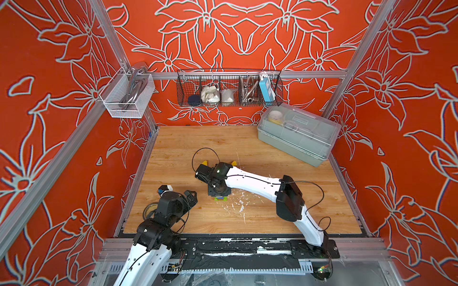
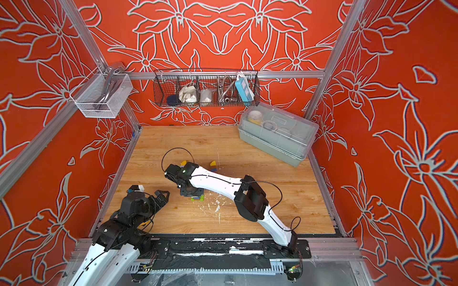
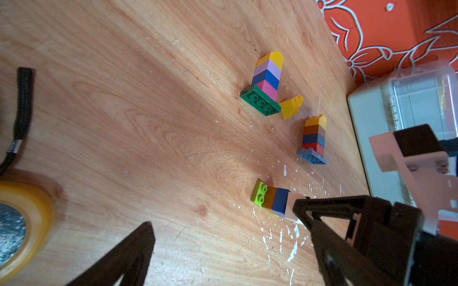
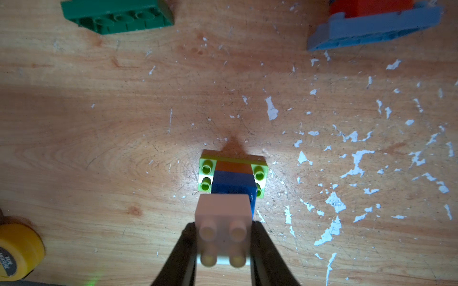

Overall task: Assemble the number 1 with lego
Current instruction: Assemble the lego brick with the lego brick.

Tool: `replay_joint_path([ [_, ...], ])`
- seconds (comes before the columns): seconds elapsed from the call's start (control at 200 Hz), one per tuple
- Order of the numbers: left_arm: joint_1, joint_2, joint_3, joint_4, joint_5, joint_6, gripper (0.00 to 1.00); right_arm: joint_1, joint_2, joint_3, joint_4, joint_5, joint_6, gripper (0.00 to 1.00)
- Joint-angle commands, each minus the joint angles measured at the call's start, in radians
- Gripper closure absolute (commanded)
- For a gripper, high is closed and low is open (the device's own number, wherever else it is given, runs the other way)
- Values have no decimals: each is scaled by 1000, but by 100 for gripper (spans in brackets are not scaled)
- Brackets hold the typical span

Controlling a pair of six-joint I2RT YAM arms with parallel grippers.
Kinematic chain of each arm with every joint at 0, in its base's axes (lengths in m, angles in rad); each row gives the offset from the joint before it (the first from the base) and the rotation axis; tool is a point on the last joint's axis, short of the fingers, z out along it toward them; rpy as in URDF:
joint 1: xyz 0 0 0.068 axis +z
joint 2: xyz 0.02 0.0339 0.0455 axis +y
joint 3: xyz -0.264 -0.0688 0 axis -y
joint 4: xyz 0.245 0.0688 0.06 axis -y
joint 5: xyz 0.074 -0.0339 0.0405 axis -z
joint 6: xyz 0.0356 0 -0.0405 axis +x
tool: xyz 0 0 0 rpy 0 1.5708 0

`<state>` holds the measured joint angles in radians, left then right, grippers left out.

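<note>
Topping lime-based stack (image 4: 233, 183), pale brick (image 4: 224, 215) clamped between right jaws.

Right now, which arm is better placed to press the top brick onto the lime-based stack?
Right: the right gripper grips the pale top brick on the stack; the left gripper is open, well apart from it.

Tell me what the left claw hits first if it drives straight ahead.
Likely the lime-based lego stack that the right claw grips, ahead of the open left claw; depth is unclear, so perhaps the table first.
</note>
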<state>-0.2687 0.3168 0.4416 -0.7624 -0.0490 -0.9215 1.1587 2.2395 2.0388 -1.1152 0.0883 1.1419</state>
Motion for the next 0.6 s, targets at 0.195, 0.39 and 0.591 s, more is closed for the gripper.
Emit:
replay_joint_path([
  [0.195, -5, -15, 20, -1, -9, 0, 1, 5, 5, -50, -34, 41, 32, 75],
  [0.39, -6, -17, 19, 1, -8, 0, 1, 2, 2, -47, -46, 57, 33, 74],
  [0.591, -6, -18, 18, 2, -8, 0, 1, 2, 4, -53, -50, 59, 48, 75],
])
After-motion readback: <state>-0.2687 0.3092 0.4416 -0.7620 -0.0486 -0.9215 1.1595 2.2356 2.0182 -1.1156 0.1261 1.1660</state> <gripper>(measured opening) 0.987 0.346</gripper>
